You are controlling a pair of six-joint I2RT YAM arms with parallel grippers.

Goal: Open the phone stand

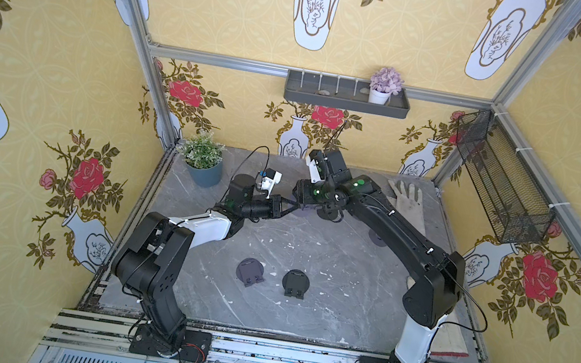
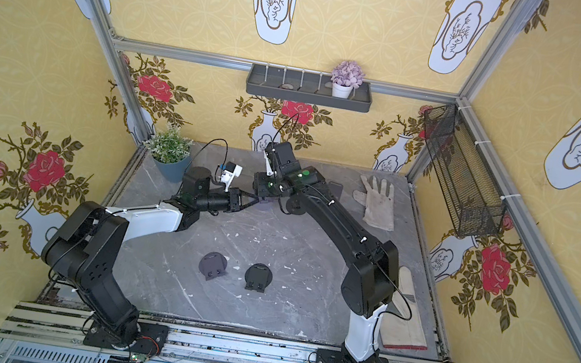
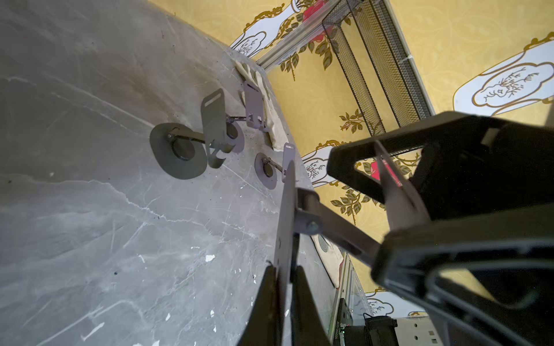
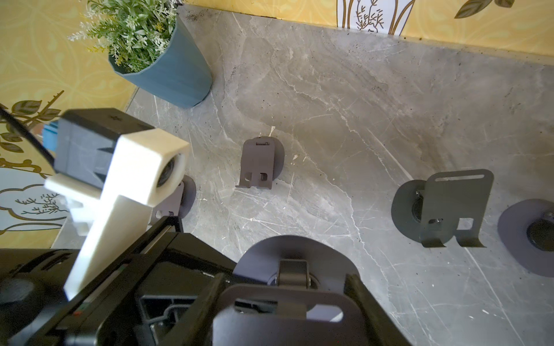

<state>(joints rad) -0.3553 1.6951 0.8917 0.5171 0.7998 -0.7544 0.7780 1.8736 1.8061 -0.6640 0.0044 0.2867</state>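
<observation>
Holding the phone stand (image 4: 284,295) from two sides, both arms meet near 12 o'clock on the surface (image 1: 299,312). The left fingers (image 3: 265,305) are squeezed tight on the thin edge of its round base (image 4: 296,248). The right fingers (image 4: 364,299) are about half open and hug both sides of its back plate (image 4: 269,332). The stand looks partly opened, and the plate likely needs more tilting. Two folded stands (image 1: 250,271) wait near 6 o'clock.

We count six phone stands (image 1: 296,282) (two folded flat), two gloves (image 2: 376,205), two potted plants (image 1: 202,161), two robot arms (image 1: 403,237), one shelf (image 1: 345,104), one wire basket (image 1: 499,185).
</observation>
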